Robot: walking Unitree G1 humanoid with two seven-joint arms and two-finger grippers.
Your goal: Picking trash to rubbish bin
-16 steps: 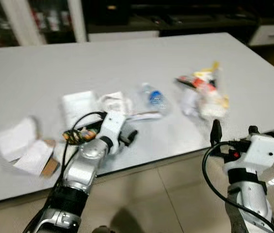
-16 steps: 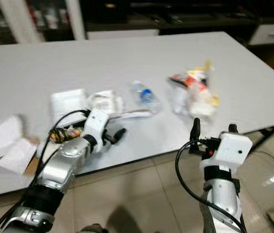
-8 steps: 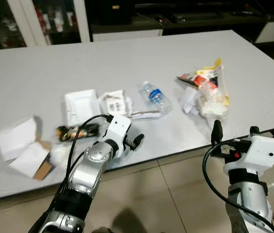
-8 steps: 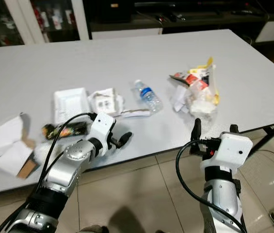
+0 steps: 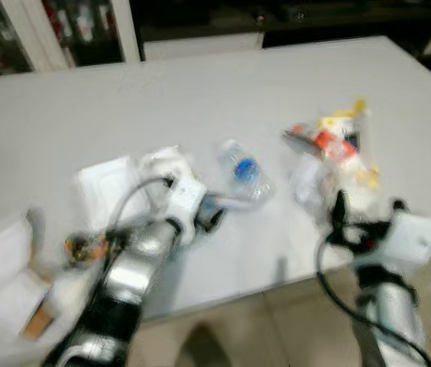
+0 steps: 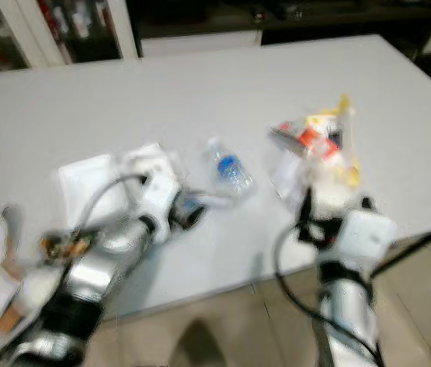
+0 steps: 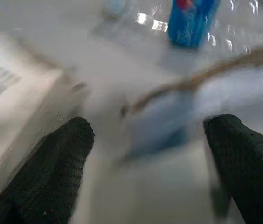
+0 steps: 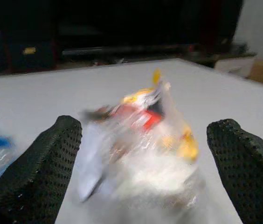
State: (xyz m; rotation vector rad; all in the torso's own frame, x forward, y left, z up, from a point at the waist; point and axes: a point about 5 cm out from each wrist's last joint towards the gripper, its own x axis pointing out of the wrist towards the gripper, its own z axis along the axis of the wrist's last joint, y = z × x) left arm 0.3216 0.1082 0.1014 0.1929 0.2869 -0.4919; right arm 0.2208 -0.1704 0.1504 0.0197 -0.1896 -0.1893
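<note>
Trash lies on a white table [image 5: 200, 84]: a clear plastic bottle [image 5: 244, 170] with a blue label, and right of it a clear bag [image 5: 336, 149] stuffed with red and yellow wrappers. My left gripper [image 5: 212, 215] is open just short of the bottle [image 7: 194, 21], at a thin paper strip [image 7: 206, 77]. Its fingers [image 7: 52, 172] stand wide apart with the end of the strip between them. My right gripper [image 5: 368, 208] is open at the near side of the bag [image 8: 145, 135], one black finger [image 8: 38, 172] on each side. All views are blurred.
A white foam tray [image 5: 108, 183], crumpled white paper [image 5: 166, 162], a dark and orange snack wrapper [image 5: 85, 246] and white cardboard boxes [image 5: 1, 267] lie on the table's left part. Tiled floor [image 5: 277, 329] shows below the near table edge. Dark cabinets stand behind.
The camera has shifted and blurred. Both grippers have come forward over the table edge, the left up to the bottle, the right up to the bag.
</note>
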